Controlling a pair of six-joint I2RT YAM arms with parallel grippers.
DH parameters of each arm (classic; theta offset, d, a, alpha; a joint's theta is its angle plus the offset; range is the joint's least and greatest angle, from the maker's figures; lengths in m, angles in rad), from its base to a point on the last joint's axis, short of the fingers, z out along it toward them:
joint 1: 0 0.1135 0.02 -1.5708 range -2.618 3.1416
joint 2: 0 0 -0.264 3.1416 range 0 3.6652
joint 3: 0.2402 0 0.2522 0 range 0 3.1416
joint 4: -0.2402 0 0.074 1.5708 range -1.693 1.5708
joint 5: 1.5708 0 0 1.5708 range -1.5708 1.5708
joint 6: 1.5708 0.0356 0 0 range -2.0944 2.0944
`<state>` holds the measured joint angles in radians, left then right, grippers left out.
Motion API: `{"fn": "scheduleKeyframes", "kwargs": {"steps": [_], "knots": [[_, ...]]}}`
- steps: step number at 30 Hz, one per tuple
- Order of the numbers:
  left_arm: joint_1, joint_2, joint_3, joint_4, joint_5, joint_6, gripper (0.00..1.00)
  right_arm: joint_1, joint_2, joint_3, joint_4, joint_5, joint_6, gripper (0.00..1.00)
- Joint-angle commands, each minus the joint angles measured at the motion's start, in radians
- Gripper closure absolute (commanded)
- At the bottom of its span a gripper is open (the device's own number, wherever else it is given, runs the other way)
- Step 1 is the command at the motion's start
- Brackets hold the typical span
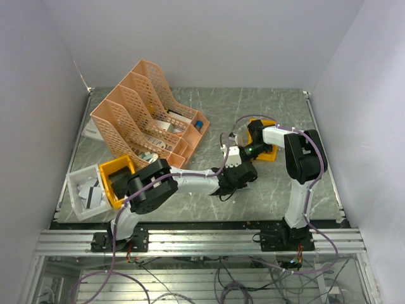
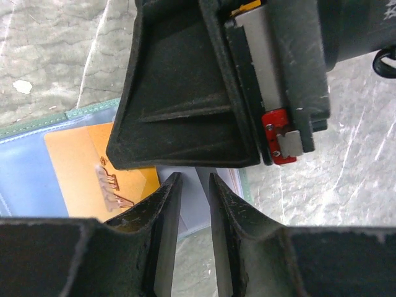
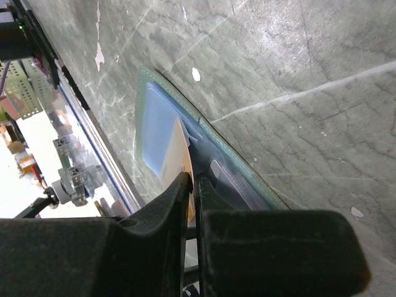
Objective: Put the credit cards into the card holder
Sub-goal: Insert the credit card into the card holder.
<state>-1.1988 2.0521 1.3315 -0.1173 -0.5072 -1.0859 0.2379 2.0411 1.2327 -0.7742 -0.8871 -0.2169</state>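
Two claws crowd the open card holder (image 2: 25,167) on the table (image 1: 272,104): left gripper (image 2: 193,179), jaws slightly parted and empty, has the orange credit card (image 2: 74,167) lying in it at ten o'clock, long axis nine-to-three; right gripper (image 3: 193,179) pinched closed beside.

Your card holder (image 2: 28,182) lies open, flat on the table (image 2: 49,55), green-edged, blue-grey inside; an orange card (image 2: 77,164) with a brown drawing rests on its inner face.
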Motion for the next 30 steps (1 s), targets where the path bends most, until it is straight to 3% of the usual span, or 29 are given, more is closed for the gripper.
{"fn": "scheduleKeyframes", "kwargs": {"steps": [1, 14, 30], "knots": [[-0.010, 0.040, 0.066, -0.120, -0.120, -0.038, 0.64, 0.010, 0.024, 0.004, 0.041, 0.037, -0.011, 0.92], [-0.011, 0.083, 0.133, -0.260, -0.199, -0.121, 0.58, 0.010, 0.027, 0.010, 0.031, 0.028, -0.013, 0.84], [-0.012, 0.077, 0.135, -0.289, -0.237, -0.143, 0.55, 0.009, -0.007, 0.029, 0.024, 0.004, -0.026, 0.64]]}}
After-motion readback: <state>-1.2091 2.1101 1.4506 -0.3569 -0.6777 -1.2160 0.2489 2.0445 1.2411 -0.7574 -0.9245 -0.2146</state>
